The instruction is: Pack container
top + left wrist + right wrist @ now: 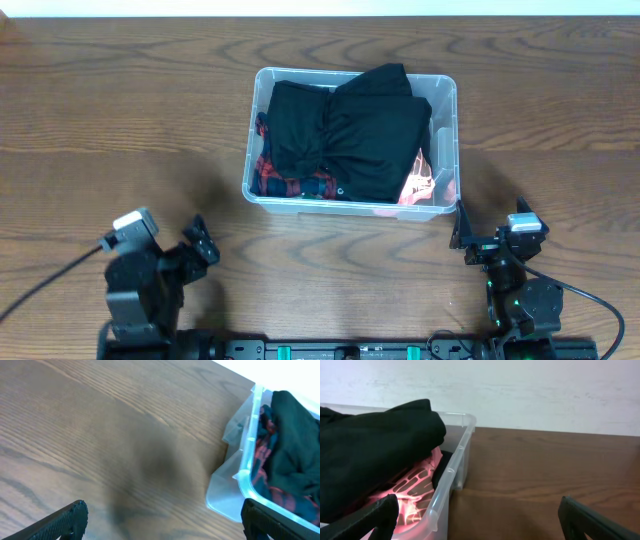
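Container (300,204) sits mid-way across the worktop (120,130), toward the far edge, clothes (360,130) piled in it. Left gripper (200,245) is well off to its near-left, right gripper (465,238) just by its near-right corner.

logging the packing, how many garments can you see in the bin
3: a black garment on top, a red plaid garment under its left edge, a pink garment at the right end of the container. Others may be hidden.
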You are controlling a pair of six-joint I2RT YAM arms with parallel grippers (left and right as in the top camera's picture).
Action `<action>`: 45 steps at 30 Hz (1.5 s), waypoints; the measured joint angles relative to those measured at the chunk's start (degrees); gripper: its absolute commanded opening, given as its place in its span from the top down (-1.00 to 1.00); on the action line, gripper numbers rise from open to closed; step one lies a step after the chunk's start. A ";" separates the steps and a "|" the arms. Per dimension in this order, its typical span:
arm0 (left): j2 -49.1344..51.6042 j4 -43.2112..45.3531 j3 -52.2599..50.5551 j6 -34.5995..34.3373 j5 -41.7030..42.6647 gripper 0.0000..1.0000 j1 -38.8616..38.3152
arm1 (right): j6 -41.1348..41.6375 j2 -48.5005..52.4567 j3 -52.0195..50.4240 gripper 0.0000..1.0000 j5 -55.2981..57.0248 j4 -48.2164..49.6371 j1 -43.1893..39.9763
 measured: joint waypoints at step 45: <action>-17.27 41.62 -30.84 16.98 -1.05 -0.96 -2.56 | -0.02 0.00 0.00 -0.99 0.15 0.00 0.00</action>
